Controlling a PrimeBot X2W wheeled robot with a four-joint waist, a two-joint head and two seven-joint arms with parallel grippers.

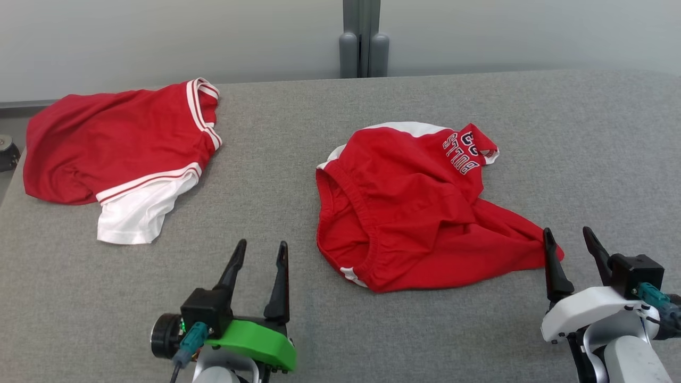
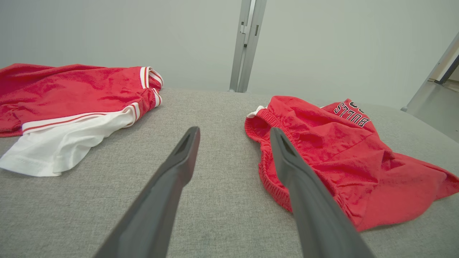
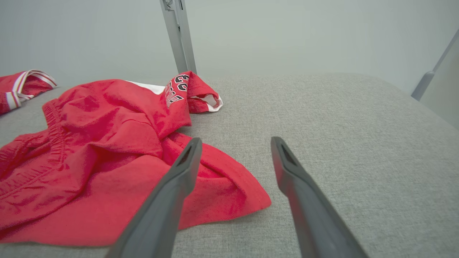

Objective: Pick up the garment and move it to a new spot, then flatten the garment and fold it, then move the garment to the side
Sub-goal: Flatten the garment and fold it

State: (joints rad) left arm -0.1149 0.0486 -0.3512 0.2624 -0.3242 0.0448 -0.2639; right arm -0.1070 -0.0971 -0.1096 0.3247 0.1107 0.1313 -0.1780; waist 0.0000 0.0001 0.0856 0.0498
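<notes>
On the worktop (image 1: 479,330), head view: red shorts (image 1: 415,213) are seen crumpled around the middle, offset toward the right edge. The elastic waistband (image 1: 367,223) faces the left edge, and one leg corner (image 1: 532,250) trails toward the near right corner. A second red garment (image 1: 117,143) with white trim is bunched at the far left corner, well apart. The left gripper (image 1: 263,244) is moving at the near edge, fingers spread, nothing held. The right gripper (image 1: 566,231) is released and empty, with its inner finger just beside the leg corner. Contact cannot be told.

Left wrist view: the left gripper (image 2: 233,132) is open over bare worktop. The shorts (image 2: 322,143) are seen past the right-hand finger, and the second garment (image 2: 71,93) off to the other side.

Right wrist view: the right gripper (image 3: 236,140) is open. One finger is over the leg corner (image 3: 247,204); the other is over bare worktop. The shorts (image 3: 107,143) are rumpled, with one leg folded over.

Handling, as judged: the fabric is light, soft and limp. It will sag and drag, and no shape will be kept when lifted. Little slip is expected on the textured worktop. A pinch is best taken at the waistband ends or at the hem corners, where the cloth is doubled. A single top layer in the middle should be avoided, since only a fold would be lifted.
</notes>
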